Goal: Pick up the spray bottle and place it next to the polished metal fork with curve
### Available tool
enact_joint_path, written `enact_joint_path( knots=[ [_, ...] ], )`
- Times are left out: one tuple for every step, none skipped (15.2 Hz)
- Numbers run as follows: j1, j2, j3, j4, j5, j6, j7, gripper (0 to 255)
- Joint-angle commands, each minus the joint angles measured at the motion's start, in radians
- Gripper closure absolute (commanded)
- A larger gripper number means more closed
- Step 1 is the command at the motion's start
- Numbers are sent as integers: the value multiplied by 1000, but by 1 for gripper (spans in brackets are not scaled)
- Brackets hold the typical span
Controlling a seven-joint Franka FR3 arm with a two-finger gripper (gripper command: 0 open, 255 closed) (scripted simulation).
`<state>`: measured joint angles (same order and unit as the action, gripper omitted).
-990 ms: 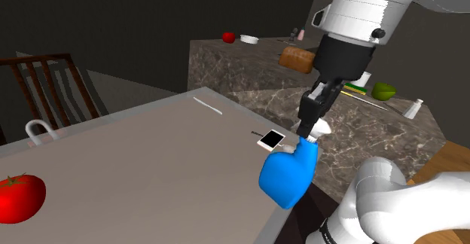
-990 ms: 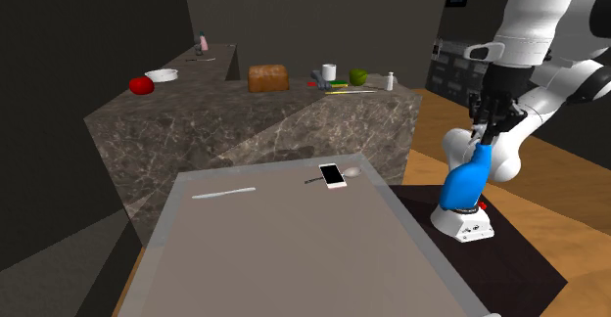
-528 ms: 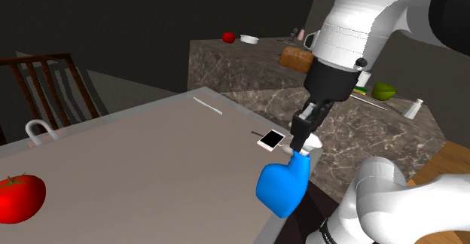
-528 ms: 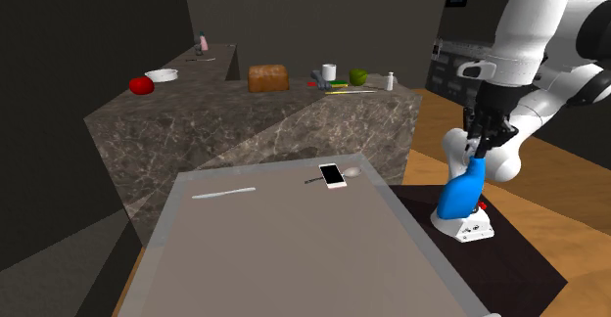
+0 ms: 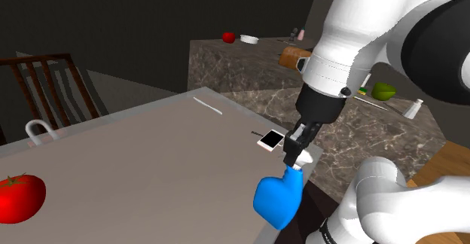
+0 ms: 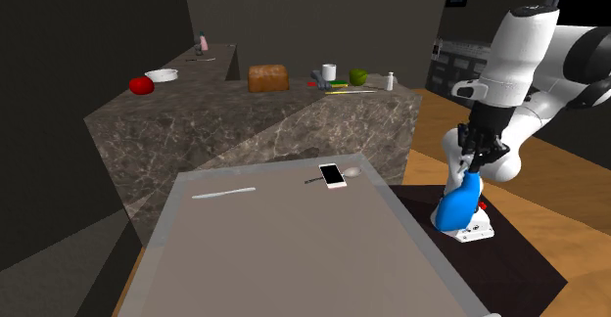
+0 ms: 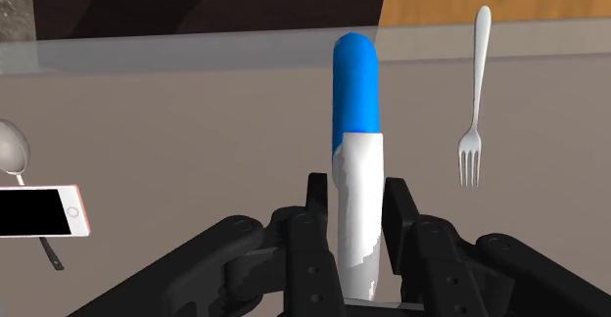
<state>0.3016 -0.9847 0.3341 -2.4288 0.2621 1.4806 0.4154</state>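
Grips spray bottle point(image 5: 277, 199) by its white head, claw point(image 5: 295, 150) fingers closed hard against both sides, blue body hanging below the claw near the table point(image 5: 151, 160) edge, lifted clear, presumably for carrying. Finds fork point(image 7: 474, 90) flat on the table off to the right of the claw in the wrist view, apart from the bottle, so placing judged not yet done. Notes white bowl point(image 5: 249, 38) on counter point(image 5: 226, 62) far beyond the claw, contents not discernible.

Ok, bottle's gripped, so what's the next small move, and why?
Probably swing it in over the table toward the fork. The fingers are shut on the spray bottle, which hangs at the table's edge, well short of the fork.
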Motion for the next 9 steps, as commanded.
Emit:
enact_joint_path(
  knots=[
    [4, -11, 7, -30, 7, 20, 1, 255],
    [6, -15, 10, -45, 10, 31, 0, 255],
    [8, -20, 13, -61, 14, 42, 0, 255],
    [9, -24, 16, -76, 17, 53, -1, 255],
    [11, -28, 19, -91, 20, 64, -1, 255],
    [13, -32, 23, -106, 24, 75, -2, 255],
    [15, -35, 26, -121, 27, 86, -2, 255],
    [17, -39, 30, -136, 31, 98, -3, 255],
    [19, -42, 33, -150, 35, 109, -3, 255]
  ],
)
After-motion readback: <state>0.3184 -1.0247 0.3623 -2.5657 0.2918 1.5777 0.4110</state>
